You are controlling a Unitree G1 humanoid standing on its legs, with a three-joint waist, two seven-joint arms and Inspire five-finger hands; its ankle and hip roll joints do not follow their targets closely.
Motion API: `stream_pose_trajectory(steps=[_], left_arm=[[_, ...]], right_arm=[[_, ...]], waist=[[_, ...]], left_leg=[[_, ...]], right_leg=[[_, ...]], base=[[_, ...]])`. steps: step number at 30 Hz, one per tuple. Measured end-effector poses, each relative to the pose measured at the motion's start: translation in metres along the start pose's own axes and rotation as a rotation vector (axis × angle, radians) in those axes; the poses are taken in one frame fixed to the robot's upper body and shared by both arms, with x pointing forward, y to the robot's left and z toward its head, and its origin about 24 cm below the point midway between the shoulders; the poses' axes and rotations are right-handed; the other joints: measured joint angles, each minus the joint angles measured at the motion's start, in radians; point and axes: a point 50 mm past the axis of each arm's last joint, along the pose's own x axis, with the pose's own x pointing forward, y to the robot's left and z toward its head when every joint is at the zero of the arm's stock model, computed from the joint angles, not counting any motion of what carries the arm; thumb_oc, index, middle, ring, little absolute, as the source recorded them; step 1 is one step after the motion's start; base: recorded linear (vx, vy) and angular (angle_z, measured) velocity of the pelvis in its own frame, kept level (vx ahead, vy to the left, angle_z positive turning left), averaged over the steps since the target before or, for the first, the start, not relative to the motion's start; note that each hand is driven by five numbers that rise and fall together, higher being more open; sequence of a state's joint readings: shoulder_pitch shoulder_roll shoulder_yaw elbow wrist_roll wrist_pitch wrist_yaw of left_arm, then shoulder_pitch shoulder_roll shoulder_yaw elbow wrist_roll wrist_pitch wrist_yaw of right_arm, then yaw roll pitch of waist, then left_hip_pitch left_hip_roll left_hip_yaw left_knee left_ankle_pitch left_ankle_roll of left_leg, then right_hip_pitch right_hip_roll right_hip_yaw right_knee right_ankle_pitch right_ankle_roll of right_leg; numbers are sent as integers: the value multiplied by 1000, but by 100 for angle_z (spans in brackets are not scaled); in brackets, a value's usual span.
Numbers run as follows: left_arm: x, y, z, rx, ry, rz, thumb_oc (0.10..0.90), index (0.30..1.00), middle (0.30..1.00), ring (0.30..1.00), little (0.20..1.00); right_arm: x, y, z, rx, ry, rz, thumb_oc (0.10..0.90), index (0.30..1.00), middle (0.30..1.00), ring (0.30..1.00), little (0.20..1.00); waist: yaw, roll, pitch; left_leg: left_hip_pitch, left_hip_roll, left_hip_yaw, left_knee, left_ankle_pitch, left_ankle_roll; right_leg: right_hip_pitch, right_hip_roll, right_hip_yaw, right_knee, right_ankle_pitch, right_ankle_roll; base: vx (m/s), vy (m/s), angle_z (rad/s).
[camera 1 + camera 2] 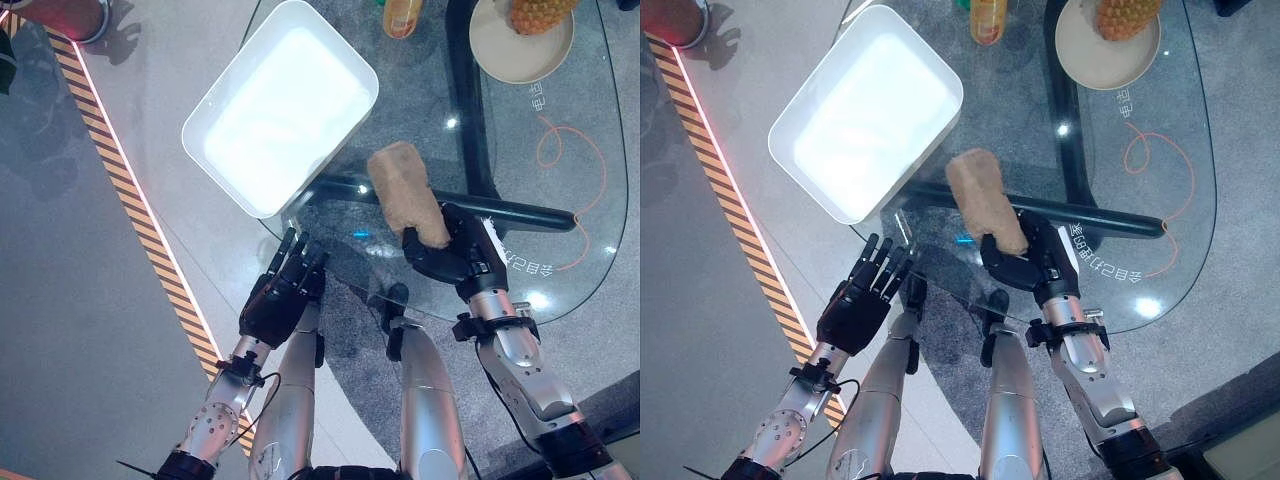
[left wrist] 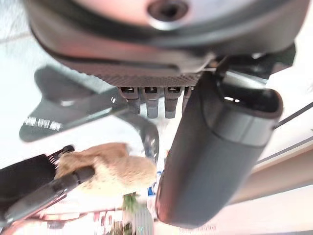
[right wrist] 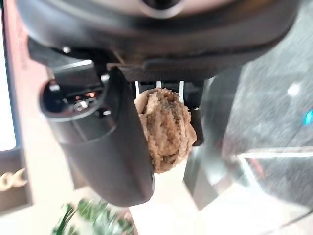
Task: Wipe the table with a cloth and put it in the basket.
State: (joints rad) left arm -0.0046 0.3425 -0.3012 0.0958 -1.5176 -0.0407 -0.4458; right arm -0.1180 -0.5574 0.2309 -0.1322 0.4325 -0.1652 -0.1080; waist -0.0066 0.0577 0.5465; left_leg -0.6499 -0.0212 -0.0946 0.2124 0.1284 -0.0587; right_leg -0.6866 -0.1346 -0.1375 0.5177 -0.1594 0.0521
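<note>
Cloth (image 1: 408,192) is tan-brown, nubbly terry, rolled into a fat tube; right hand (image 1: 458,258) is clamped around its near end, thumb and fingers pinching it, so the rest sticks up and away over the glass table (image 1: 560,200) near its near edge. The right wrist view confirms this: bunched fuzzy fabric wedged between thumb and fingers. White basket (image 1: 282,107), a rounded rectangular tub, sits at the table's left edge, overhanging it, just left of the cloth but apart from it. Left hand (image 1: 280,295) hangs off the near-left edge of the table with fingers straight and spread, holding nothing. White characters are printed on the glass beside the right hand and near the plate (image 1: 520,45) at the far edge; I can't read them.
</note>
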Motion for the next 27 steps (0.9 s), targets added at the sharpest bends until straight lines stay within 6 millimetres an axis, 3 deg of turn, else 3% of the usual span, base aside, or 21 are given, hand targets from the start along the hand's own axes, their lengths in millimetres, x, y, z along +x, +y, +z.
stream_pose_trajectory(steps=[3, 15, 27], left_arm=[[5, -3, -1, -5, 18, -13, 800, 900, 900, 900, 900], [22, -16, 9, 36, 38, -66, 800, 900, 900, 900, 900], [22, -18, 11, 47, 40, -70, 800, 900, 900, 900, 900]], right_arm=[[2, 8, 2, 0, -7, 68, 100, 300, 300, 300, 200], [9, 35, 3, -1, -5, 278, 100, 300, 300, 300, 200], [12, 37, 2, -36, 18, 301, 100, 300, 300, 300, 200]], waist=[[-1, -14, 0], [1, -26, 2], [-1, -27, 1]], left_leg=[[-2, 0, 1, 0, -1, 1], [-34, -4, 4, 17, -5, 7], [-39, -4, 4, 20, -5, 7]], right_leg=[[-1, 0, 0, -2, -1, 2], [-19, -1, 1, -10, 6, -2], [-26, -1, 2, -2, 2, 3]], base=[[0, 0, 0], [0, 0, 0], [3, 2, 0]])
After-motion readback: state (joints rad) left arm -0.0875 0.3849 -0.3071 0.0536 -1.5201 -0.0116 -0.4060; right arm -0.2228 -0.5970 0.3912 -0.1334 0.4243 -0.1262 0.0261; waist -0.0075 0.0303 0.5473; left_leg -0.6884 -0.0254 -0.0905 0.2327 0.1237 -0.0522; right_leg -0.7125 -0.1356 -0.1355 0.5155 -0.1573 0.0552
